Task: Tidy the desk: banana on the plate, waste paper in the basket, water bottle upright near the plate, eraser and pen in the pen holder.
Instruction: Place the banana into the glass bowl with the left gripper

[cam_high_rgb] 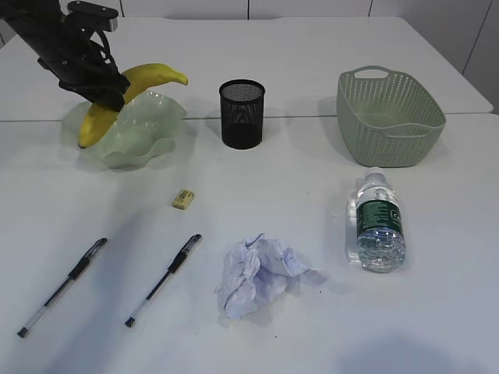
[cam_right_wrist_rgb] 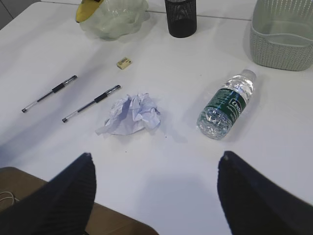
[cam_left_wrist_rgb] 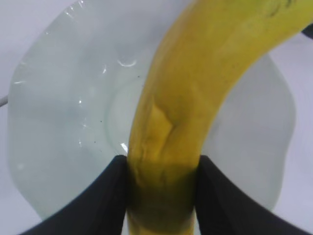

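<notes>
My left gripper (cam_high_rgb: 109, 92) is shut on the yellow banana (cam_high_rgb: 156, 76), holding it tilted just over the pale green wavy plate (cam_high_rgb: 160, 128). In the left wrist view both fingers clamp the banana (cam_left_wrist_rgb: 195, 98) above the plate (cam_left_wrist_rgb: 63, 122). The black mesh pen holder (cam_high_rgb: 242, 114) stands right of the plate. A small eraser (cam_high_rgb: 183, 199) and two pens (cam_high_rgb: 66, 285) (cam_high_rgb: 165, 278) lie on the table. The crumpled waste paper (cam_high_rgb: 261, 274) sits at front centre. The water bottle (cam_high_rgb: 377, 222) lies on its side below the green basket (cam_high_rgb: 390, 117). My right gripper (cam_right_wrist_rgb: 156, 155) hangs open and empty above the table's near edge.
The white table (cam_high_rgb: 312, 327) ends at a seam behind the plate and basket. In the right wrist view a brown surface (cam_right_wrist_rgb: 112, 223) shows below the table's near edge.
</notes>
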